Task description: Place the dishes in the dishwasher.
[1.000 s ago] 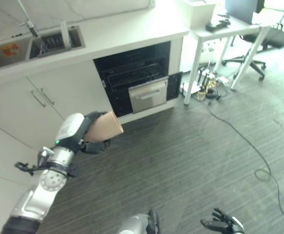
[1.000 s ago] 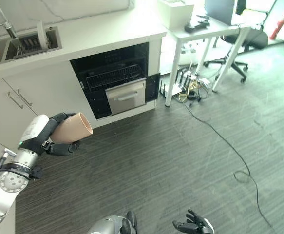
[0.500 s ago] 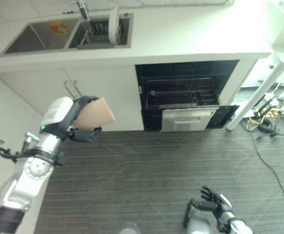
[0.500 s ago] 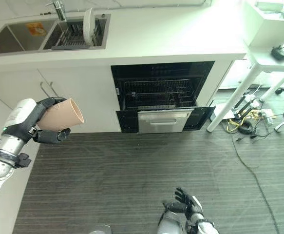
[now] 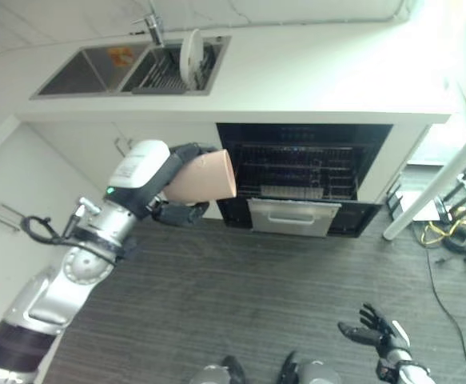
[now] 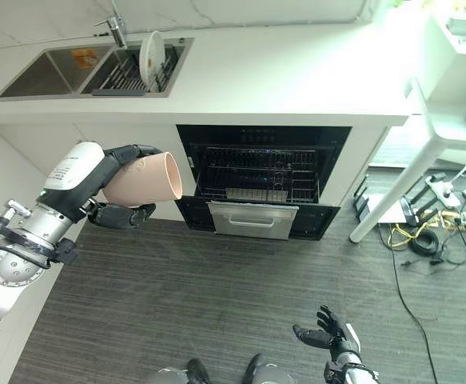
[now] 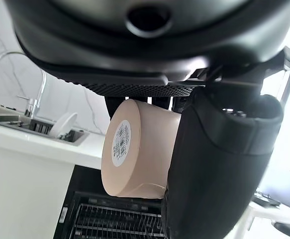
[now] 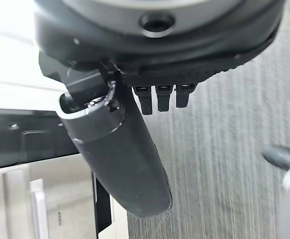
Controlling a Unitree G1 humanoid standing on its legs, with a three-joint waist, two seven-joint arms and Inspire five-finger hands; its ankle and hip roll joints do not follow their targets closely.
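The left hand (image 5: 165, 180) curls round a beige cup (image 7: 135, 149) whose base bears a white barcode sticker (image 7: 118, 143), its print unreadable.

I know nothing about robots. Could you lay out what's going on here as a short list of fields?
Held item: tan cup, on its side
Holder: left hand, fingers curled round it
Other hand: right hand, low, open, holding nothing
Dishwasher: open, wire rack visible, under the counter
Still in sink rack: white plate, upright
Stage: cup not yet loaded

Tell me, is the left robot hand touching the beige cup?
Touching. In the left wrist view the left robot hand presses its thumb against the beige cup, and its fingers curl round it in the right eye view.
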